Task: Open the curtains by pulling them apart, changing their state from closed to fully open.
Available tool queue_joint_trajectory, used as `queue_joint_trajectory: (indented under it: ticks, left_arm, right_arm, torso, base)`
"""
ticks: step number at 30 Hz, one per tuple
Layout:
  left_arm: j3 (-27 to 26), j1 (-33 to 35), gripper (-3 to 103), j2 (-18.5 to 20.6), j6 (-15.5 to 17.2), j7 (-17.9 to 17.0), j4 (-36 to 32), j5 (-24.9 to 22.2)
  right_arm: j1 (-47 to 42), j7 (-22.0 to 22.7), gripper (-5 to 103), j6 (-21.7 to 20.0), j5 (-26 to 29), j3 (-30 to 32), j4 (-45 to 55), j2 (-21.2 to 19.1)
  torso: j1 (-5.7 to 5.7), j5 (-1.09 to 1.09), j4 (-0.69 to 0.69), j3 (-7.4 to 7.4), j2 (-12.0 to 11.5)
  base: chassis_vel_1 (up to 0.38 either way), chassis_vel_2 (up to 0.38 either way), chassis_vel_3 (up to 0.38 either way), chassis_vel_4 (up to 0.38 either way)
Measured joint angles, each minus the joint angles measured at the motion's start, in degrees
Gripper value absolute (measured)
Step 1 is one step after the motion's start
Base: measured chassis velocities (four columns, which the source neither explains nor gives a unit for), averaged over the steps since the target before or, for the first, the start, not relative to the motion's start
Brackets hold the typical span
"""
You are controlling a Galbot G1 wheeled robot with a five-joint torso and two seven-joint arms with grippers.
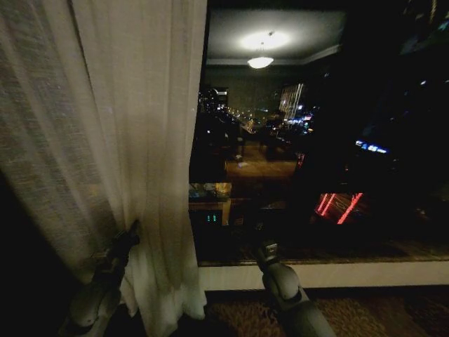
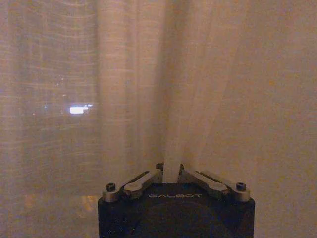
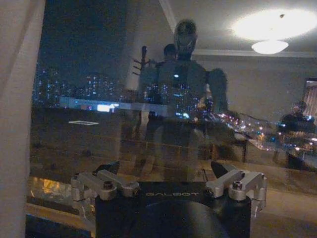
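Observation:
One sheer off-white curtain hangs bunched at the left of the window, its pleats drawn together low down. My left gripper is at that bunched lower part. In the left wrist view the left gripper is shut on a narrow vertical fold of the curtain, which fans out beyond it. My right gripper is raised in front of the bare window glass, right of the curtain's edge. In the right wrist view the right gripper stands open and holds nothing, with the curtain edge off to one side.
The dark window glass reflects the room, a ceiling lamp and the robot. A pale window sill runs below the glass. Patterned carpet lies under it.

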Motion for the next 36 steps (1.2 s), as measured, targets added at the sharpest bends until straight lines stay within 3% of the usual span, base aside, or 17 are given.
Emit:
queue_joint_trajectory:
  ticks: [8, 11, 17, 22, 24, 31, 34, 36]
  left_arm:
    - [-0.5, -3.5, 0, 2.1, -1.7, -1.4, 7.5, -2.8]
    - [-4.9, -5.6, 0, 4.1, -3.2, -1.8, 13.0, -2.9]
    - [-12.5, -3.8, 0, 5.5, -4.1, -3.1, 15.9, -2.9]
    - [-17.8, -2.9, 0, 6.2, -5.3, -6.4, 18.8, -2.6]
    - [-20.0, -3.0, 0, 7.0, -5.4, -9.8, 20.3, -1.4]
    - [-19.3, -2.9, -1, 7.0, -3.7, -12.3, 16.7, 0.2]
    - [-16.7, -1.7, 15, 5.4, -2.2, -10.2, 11.9, 0.1]
    - [-16.1, -1.1, 15, 4.6, -1.5, -9.4, 10.7, 0.0]
  right_arm:
    - [0.5, -0.1, 100, 0.1, -0.1, -1.2, -0.6, 0.1]
    - [1.2, -0.3, 100, 0.1, -0.2, -2.0, -1.3, 0.4]
    - [1.6, -0.5, 100, 0.1, -0.3, -2.5, -2.0, 0.7]
    - [1.7, -0.7, 100, 0.1, -0.4, -2.7, -2.4, 1.0]
    - [1.7, -0.8, 100, 0.1, -0.4, -2.8, -2.4, 1.2]
    - [1.7, -0.8, 100, 0.2, -0.5, -3.1, -2.5, 1.4]
    - [1.7, -0.8, 100, 0.2, -0.5, -3.0, -2.5, 1.2]
    - [1.7, -0.8, 100, 0.2, -0.5, -2.9, -2.5, 1.1]
  torso:
    - [0.00, -0.01, -0.01, -0.01, 0.0]
    - [0.00, -0.02, -0.02, 0.00, 0.0]
    - [0.00, -0.04, 0.04, 0.00, 0.0]
    - [0.00, -0.04, 0.02, 0.00, 0.0]
    - [0.00, -0.04, 0.02, 0.00, 0.0]
    - [0.00, -0.02, 0.01, 0.00, 0.0]
    - [0.00, 0.00, -0.01, 0.00, 0.0]
    - [0.00, 0.00, -0.01, 0.00, 0.0]
  base:
    - [0.000, 0.000, 0.000, 0.000]
    - [0.000, 0.000, 0.000, 0.000]
    - [0.000, 0.000, 0.000, 0.000]
    - [0.000, 0.000, 0.000, 0.000]
    - [0.000, 0.000, 0.000, 0.000]
    - [0.000, 0.000, 0.000, 0.000]
    - [0.000, 0.000, 0.000, 0.000]
    - [0.000, 0.000, 0.000, 0.000]
